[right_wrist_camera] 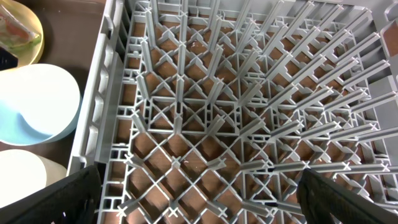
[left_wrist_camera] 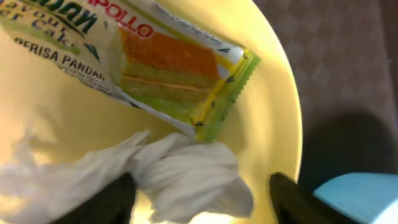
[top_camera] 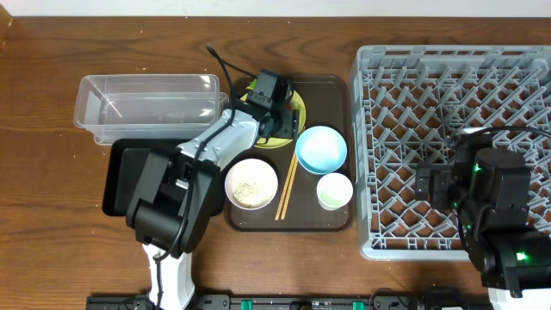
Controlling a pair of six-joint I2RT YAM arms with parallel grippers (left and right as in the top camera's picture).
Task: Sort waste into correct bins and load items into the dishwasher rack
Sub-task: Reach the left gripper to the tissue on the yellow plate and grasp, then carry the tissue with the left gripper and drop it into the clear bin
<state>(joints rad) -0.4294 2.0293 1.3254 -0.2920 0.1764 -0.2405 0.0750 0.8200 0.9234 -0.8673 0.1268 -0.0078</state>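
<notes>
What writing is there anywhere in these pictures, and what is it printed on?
"APOLLO", red, on the snack wrapper lying on the yellow plate.
"ERISA PANDAN", same wrapper, start cut off.
"AVOUR" and "ER CAKE", same wrapper, cut off at the edge.
Smaller print below is too blurred. Nothing readable elsewhere.

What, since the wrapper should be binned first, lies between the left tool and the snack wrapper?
A crumpled white tissue lies on the round yellow plate just in front of the green-yellow snack wrapper, between the open fingers of the left tool, which would meet it first.
</notes>
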